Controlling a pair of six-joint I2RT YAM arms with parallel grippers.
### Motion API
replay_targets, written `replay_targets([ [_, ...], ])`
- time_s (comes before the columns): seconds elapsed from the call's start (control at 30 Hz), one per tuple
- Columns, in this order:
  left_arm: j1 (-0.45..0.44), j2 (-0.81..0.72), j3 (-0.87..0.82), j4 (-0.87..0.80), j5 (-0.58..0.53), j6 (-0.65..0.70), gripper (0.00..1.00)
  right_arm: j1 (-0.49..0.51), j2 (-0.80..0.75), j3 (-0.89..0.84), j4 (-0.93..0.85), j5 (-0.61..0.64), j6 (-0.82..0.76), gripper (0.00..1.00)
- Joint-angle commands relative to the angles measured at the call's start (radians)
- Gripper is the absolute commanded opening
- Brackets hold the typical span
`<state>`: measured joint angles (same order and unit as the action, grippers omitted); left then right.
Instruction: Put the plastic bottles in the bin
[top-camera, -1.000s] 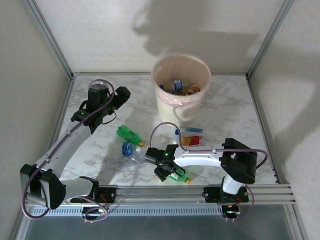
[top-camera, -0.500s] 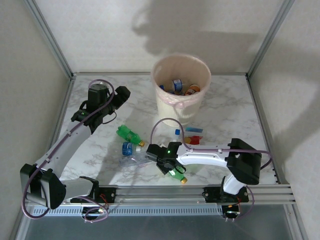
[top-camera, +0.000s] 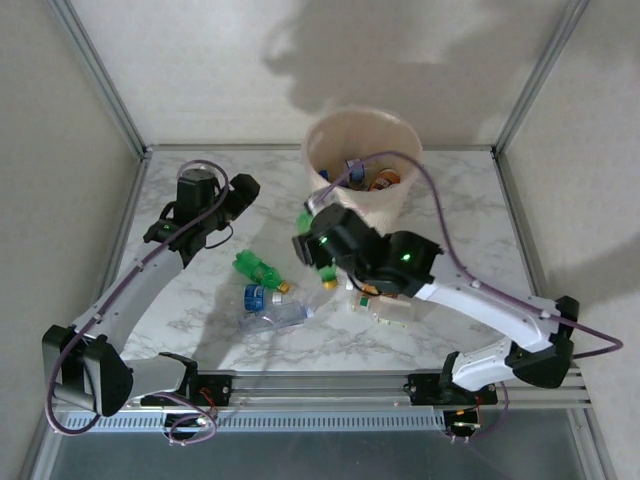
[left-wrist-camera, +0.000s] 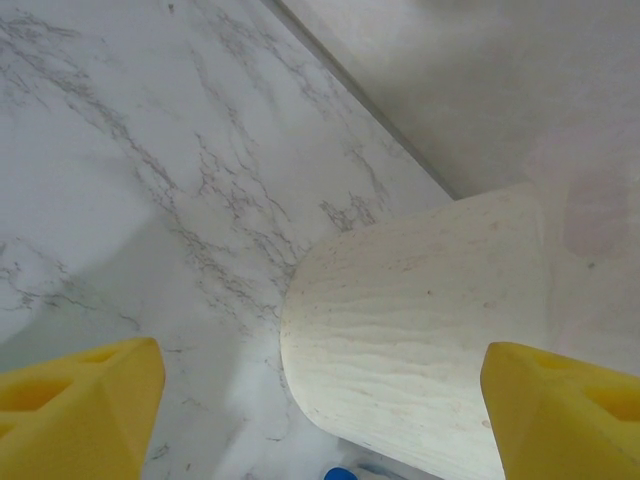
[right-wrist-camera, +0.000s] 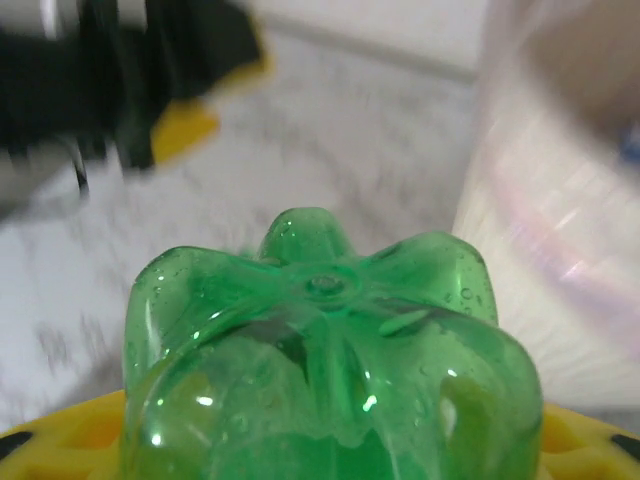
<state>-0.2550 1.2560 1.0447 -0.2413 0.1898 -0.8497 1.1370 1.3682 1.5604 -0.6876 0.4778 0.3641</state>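
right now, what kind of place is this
Likely a robot test cell in a lab, not a kitchen: a marble-look table walled by aluminium-framed panels, two arms bolted to a rail, and a lined bin.

I worked in a lab test cell: plain pale wall panels (top-camera: 200, 70) held by aluminium posts (top-camera: 97, 75) boxed in my marble-patterned surface (top-camera: 470, 200), and my arms (top-camera: 130, 287) were bolted to a metal rail (top-camera: 330, 383) at its near edge.
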Motion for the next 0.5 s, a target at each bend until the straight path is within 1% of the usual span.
replay_targets([
  [0.0, 0.013, 0.003, -0.005, 0.017, 0.003, -0.012, 0.82, -0.062, -0.029, 0.088, 0.135, 0.096, -0.063, 0.52],
  [0.1, 0.014, 0.002, -0.005, 0.017, 0.010, -0.011, 0.82, -0.167, -0.023, 0.159, 0.204, 0.065, -0.065, 0.54],
  [0.17, 0.014, -0.001, -0.006, 0.012, 0.012, -0.009, 0.82, -0.245, 0.008, 0.220, 0.211, 0.030, -0.049, 0.54],
  [0.27, 0.016, -0.011, -0.013, 0.010, 0.011, -0.008, 0.82, -0.344, 0.075, 0.314, 0.194, 0.020, -0.018, 0.52],
  [0.37, 0.016, -0.019, -0.025, 0.009, 0.009, -0.008, 0.82, -0.428, 0.122, 0.351, 0.222, -0.013, -0.004, 0.53],
  [0.4, 0.016, -0.021, -0.030, 0.011, 0.011, -0.009, 0.82, -0.438, 0.143, 0.363, 0.224, -0.017, 0.004, 0.53],
  [0.43, 0.017, -0.020, -0.033, 0.012, 0.013, -0.009, 0.82, -0.487, 0.162, 0.374, 0.222, -0.025, 0.011, 0.52],
  [0.47, 0.017, -0.020, -0.037, 0.011, 0.014, -0.012, 0.82, -0.514, 0.185, 0.386, 0.218, -0.041, 0.022, 0.52],
])
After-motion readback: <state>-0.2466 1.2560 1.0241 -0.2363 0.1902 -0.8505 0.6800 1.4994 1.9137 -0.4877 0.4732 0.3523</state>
